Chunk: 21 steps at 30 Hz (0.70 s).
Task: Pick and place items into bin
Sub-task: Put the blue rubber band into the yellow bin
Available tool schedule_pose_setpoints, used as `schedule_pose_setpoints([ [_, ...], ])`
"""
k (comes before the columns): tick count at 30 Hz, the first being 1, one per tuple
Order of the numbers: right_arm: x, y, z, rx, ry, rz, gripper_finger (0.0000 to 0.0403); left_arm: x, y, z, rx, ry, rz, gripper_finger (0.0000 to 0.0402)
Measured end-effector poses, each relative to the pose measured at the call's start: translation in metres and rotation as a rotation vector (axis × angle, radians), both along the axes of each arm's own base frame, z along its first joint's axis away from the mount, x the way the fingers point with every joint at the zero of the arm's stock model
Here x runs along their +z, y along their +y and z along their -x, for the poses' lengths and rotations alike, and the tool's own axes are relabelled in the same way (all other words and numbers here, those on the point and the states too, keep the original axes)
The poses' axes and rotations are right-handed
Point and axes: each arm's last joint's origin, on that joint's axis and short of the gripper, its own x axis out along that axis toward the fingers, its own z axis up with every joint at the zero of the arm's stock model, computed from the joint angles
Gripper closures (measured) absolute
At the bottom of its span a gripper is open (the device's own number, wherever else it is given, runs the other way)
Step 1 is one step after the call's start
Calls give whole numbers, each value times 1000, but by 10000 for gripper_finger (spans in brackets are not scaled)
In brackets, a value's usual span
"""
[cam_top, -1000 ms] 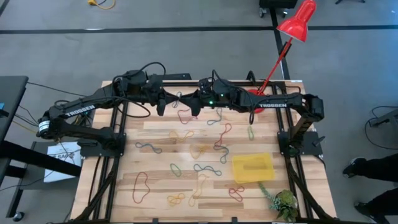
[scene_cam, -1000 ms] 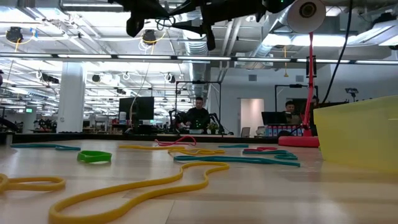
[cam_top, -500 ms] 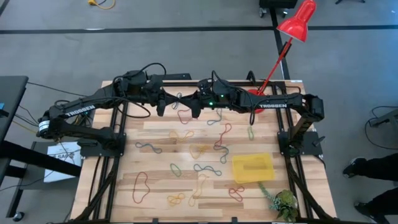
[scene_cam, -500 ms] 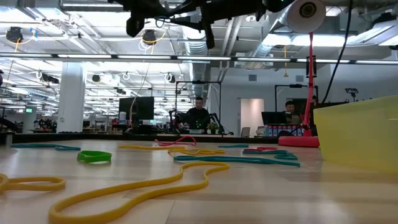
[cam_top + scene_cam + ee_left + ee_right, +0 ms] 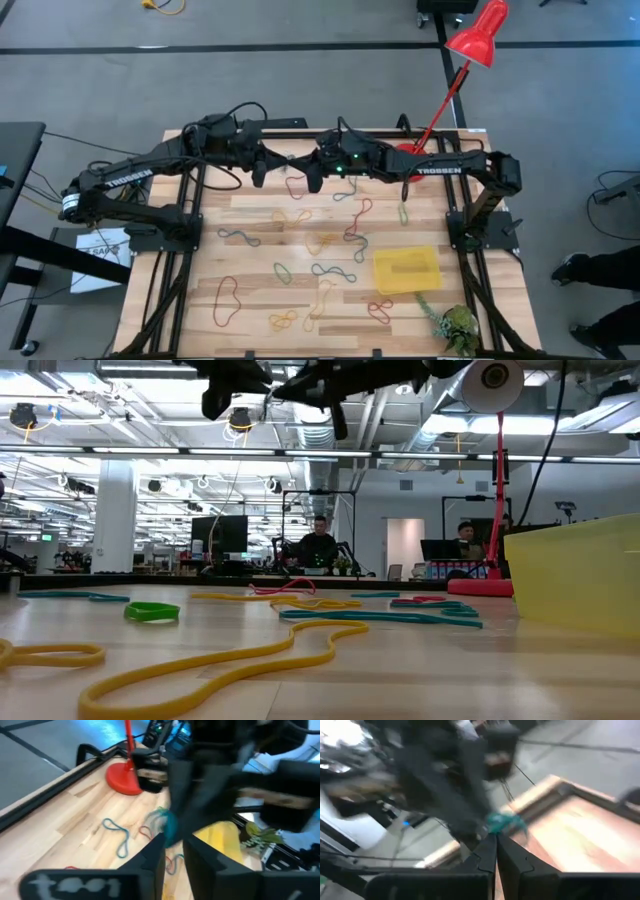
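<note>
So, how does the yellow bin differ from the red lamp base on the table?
The bin is rectangular, translucent yellow; the lamp base is round, opaque red. The bin lies toward the front of the table; the lamp base stands at the far edge and carries a stem. Both sit on the table's right side.

Table [image 5: 250, 205]: pale wood planks, smooth, slight sheen. Bands [image 5: 215, 670]: thin rubber, matt-ish, floppy. Bin [image 5: 407, 270]: translucent yellow plastic, smooth. Lamp [image 5: 478, 35]: glossy red, prob. painted metal. Arms [image 5: 125, 178]: matt black, hard casing. Frame [image 5: 160, 285]: black metal rails. Floor [image 5: 300, 85]: grey, dull.
</note>
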Motion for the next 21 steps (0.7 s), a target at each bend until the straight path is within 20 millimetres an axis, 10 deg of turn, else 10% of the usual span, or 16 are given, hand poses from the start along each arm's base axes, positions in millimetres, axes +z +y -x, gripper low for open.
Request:
schedule_pose_setpoints([
  [10, -18, 4, 11, -20, 238, -75, 402, -1, 1, 0, 50, 7, 15, 288],
  [21, 25, 63, 103, 141, 607, -335, 403, -1, 5, 2, 90, 17, 2, 287],
])
